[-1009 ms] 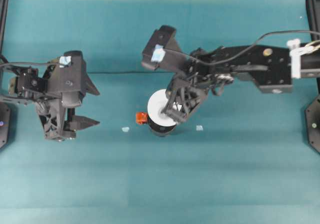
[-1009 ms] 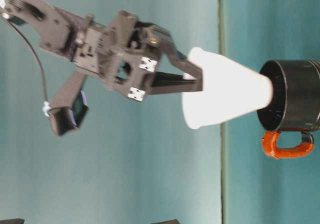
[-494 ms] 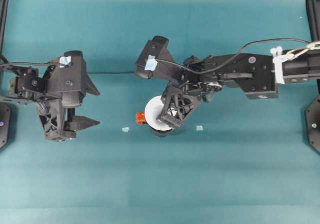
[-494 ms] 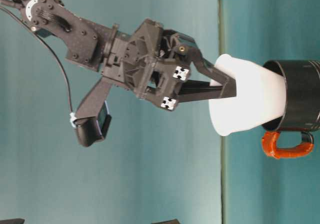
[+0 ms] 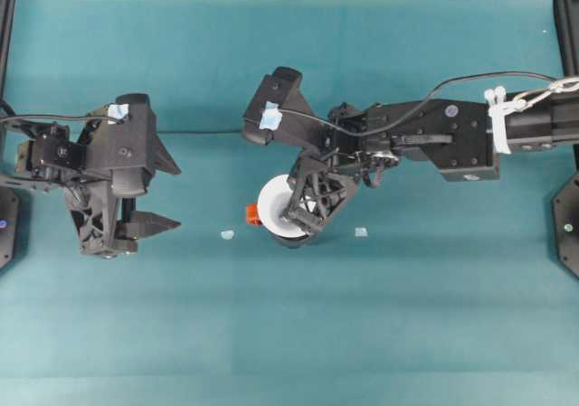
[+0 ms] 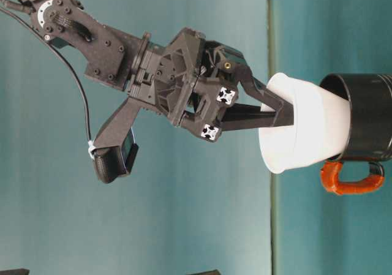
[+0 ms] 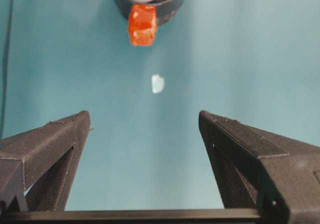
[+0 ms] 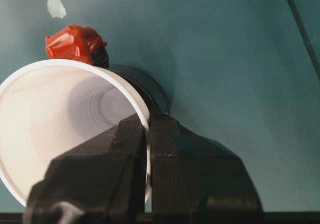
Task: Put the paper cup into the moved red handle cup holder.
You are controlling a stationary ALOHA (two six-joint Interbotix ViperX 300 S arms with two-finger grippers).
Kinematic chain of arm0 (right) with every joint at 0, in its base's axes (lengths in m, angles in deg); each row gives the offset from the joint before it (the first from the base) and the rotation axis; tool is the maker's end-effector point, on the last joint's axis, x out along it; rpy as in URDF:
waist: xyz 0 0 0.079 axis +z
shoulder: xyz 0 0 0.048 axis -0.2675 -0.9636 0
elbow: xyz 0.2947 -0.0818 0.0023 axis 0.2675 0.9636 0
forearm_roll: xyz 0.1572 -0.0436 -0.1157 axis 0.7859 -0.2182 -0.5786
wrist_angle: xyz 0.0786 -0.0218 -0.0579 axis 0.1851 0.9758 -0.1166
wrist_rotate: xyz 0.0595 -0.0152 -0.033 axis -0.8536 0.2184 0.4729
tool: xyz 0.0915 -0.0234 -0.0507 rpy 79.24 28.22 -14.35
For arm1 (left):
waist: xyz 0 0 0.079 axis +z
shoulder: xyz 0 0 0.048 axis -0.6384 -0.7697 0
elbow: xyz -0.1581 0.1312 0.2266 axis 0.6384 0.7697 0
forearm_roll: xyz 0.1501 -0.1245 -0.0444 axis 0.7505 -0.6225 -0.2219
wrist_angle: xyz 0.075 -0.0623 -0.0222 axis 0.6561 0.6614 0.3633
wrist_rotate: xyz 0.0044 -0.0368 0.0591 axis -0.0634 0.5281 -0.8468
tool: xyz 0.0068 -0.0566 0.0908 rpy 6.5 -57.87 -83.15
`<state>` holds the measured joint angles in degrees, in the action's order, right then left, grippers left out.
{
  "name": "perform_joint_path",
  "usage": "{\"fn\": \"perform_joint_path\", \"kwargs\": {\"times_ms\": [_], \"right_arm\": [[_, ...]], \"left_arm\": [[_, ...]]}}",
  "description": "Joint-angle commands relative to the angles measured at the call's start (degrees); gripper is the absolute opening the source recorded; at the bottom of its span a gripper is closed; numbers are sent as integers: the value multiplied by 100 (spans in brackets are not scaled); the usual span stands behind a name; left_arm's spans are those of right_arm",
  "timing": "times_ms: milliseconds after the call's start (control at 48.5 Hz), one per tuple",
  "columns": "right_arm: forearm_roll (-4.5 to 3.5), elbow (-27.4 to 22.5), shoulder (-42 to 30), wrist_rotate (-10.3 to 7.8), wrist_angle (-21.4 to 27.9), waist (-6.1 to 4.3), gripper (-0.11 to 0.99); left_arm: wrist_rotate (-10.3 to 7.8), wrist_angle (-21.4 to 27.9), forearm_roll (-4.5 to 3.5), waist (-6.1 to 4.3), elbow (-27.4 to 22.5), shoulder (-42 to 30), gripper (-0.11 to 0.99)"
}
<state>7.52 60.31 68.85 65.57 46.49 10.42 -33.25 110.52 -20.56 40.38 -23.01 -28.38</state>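
Right claw (image 5: 291, 214) clenched on the rim of the paper cup (image 5: 274, 205), one finger inside the wall and one outside, as the right wrist view shows with the two black fingers (image 8: 165, 149) pinching the white edge

Paper cup (image 6: 306, 128) lowered base-first into the mouth of the red handle cup holder (image 6: 367, 119), lower part hidden inside the black wall, wide rim standing clear above it and leaning a little off upright, seen in the table-level view

Holder (image 5: 294, 240) standing on the teal tabletop (image 5: 289, 334) near the middle, mostly covered by cup and claw from overhead, red-orange handle tab (image 5: 253, 213) sticking out on its left side

In the right wrist view, cup interior (image 8: 55, 114) open toward the camera, red handle (image 8: 75, 43) just beyond its rim

Left claw (image 5: 149, 225) released, fingers spread wide with nothing between them, hanging over the left part of the tabletop, well apart from the holder

From the left wrist view, both black fingers (image 7: 50, 144) flanking bare cloth, holder (image 7: 167, 4) and its handle at the far end

Small pale scrap (image 5: 227, 235) lying between left claw and holder, another scrap (image 5: 361, 232) just right of the holder
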Motion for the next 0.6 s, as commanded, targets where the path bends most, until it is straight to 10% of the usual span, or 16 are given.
{"fn": "perform_joint_path", "kwargs": {"times_ms": [0,309,577], "right_arm": [[26,0,26,44,18,18,-10],[193,79,35,35,-9,53,11],[149,79,35,53,-18,97,84]], "left_arm": [[9,-35,26,-44,-88,26,96],[114,-35,26,-97,-97,26,96],[141,-35,26,-149,-97,26,96]]}}
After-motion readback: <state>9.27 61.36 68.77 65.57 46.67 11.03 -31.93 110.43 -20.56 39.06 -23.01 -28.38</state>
